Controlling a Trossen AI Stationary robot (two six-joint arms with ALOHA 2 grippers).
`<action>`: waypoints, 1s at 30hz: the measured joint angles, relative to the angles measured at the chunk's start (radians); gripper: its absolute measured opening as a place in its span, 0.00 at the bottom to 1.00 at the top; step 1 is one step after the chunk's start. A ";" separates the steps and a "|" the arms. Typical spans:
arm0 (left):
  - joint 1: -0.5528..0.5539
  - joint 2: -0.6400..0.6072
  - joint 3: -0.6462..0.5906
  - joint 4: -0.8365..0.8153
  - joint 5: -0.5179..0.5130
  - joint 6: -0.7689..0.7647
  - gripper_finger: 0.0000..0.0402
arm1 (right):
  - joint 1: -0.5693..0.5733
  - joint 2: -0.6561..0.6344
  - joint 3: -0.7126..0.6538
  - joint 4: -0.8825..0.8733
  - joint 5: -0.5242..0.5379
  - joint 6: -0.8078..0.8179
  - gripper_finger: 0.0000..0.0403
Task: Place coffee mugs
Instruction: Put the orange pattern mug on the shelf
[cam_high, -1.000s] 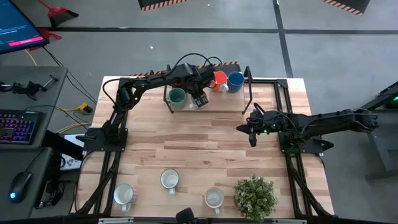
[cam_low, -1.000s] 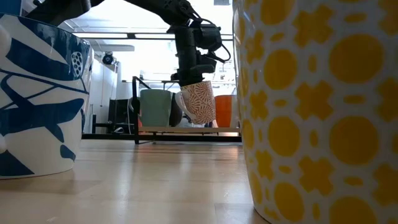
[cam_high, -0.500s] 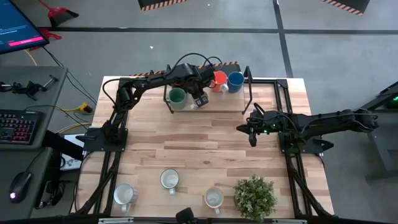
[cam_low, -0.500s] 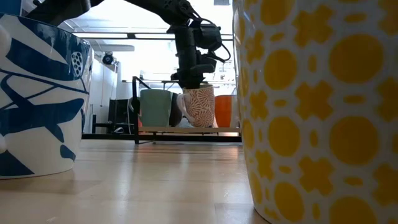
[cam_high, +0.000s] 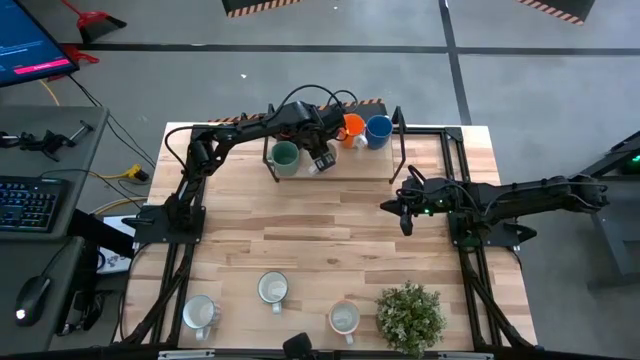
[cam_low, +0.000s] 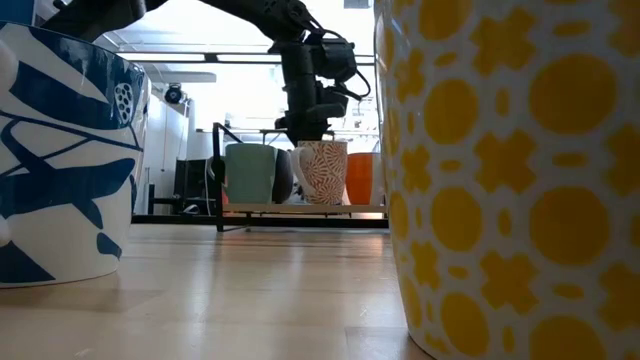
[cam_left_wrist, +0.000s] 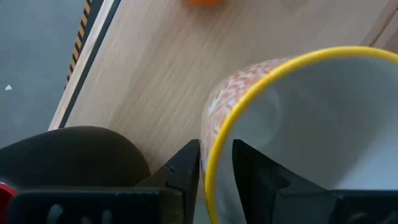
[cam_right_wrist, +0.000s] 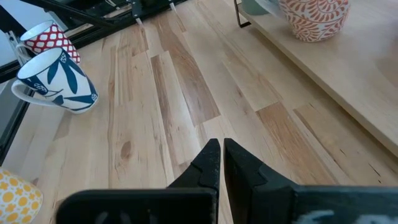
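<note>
**Observer:** Where's the mug you're working?

**Operator:** The orange-patterned mug (cam_low: 322, 171) with the yellow rim stands upright on the low shelf (cam_low: 300, 209) at the far edge of the worktop (cam_high: 330, 245), just beside the teal green mug (cam_high: 285, 156). The orange mug (cam_high: 352, 127) and blue mug (cam_high: 378, 130) stand farther along that shelf.

**Observer:** And your left hand?

**Operator:** My left hand (cam_left_wrist: 214, 165) is right over it, one finger inside the rim and one outside. From the wrist view I see slim gaps either side of the wall, so the fingers look slightly parted, not pinching.

**Observer:** The right?

**Operator:** My right hand (cam_right_wrist: 221, 155) hovers over mid-worktop, fingers pressed together, holding nothing. Three white mugs (cam_high: 272, 289) and the potted plant (cam_high: 410, 315) sit along the near edge.
</note>
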 joint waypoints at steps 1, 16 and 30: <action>0.000 0.000 0.000 0.001 0.000 0.000 0.22 | 0.000 0.000 0.000 0.000 0.000 0.000 0.01; 0.000 0.000 0.000 0.047 -0.034 -0.002 0.29 | 0.000 0.000 0.000 0.000 -0.045 0.000 0.01; 0.001 -0.008 0.000 0.045 -0.031 0.014 0.29 | 0.000 0.000 0.000 0.000 -0.057 0.000 0.01</action>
